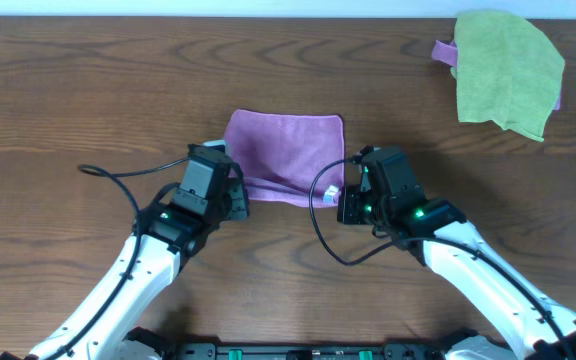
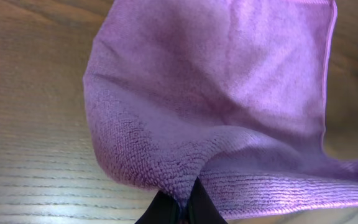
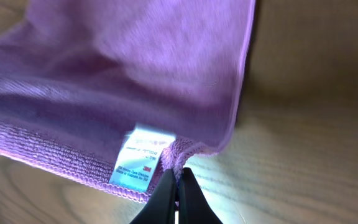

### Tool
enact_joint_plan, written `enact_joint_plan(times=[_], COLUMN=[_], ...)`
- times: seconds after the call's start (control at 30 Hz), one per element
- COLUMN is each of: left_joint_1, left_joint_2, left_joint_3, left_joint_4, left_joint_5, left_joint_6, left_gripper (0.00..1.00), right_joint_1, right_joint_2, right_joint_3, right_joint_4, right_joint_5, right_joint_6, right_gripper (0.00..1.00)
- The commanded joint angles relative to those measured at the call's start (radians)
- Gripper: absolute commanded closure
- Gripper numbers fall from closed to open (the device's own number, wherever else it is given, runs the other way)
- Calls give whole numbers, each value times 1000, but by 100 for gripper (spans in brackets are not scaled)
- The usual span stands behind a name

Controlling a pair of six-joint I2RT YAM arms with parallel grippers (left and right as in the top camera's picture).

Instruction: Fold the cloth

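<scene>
The purple cloth [image 1: 286, 152] lies in the middle of the wooden table, its near edge lifted off the surface between my two grippers. My left gripper [image 1: 236, 199] is shut on the cloth's near left corner; in the left wrist view the cloth [image 2: 229, 93] bunches into the black fingertips [image 2: 201, 208]. My right gripper [image 1: 340, 203] is shut on the near right corner, next to a white label [image 3: 138, 158]. In the right wrist view the cloth [image 3: 135, 68] hangs from the pinched black fingertips [image 3: 191, 199].
A lime-green cloth [image 1: 506, 72] lies at the far right of the table, with a bit of purple fabric [image 1: 445, 50] showing under its left edge. Black cables [image 1: 118, 175] loop beside both arms above the bare wood.
</scene>
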State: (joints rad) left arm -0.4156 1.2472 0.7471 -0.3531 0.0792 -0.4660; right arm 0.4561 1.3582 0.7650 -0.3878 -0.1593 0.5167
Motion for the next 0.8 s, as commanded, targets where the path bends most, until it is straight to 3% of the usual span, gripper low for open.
enact_joint_plan(times=[0.0, 0.23, 0.5, 0.77], left_joint_1=[37, 43, 42, 13], left_joint_2=[-5, -3, -4, -3], left_joint_3=[23, 24, 24, 24], left_joint_4=[-2, -6, -117, -165], left_joint_5=[21, 90, 177, 333], left_joint_6=[26, 89, 123, 124], left_gripper=[94, 94, 94, 94], right_joint_1=[-27, -40, -40, -45], right_joint_2=[-4, -4, -4, -4], right_joint_3=[23, 24, 27, 58], right_joint_4=[6, 40, 26, -51], right_joint_5=[21, -6, -32, -5], right_joint_6=[-25, -24, -25, -86], right_gripper=[98, 98, 98, 98])
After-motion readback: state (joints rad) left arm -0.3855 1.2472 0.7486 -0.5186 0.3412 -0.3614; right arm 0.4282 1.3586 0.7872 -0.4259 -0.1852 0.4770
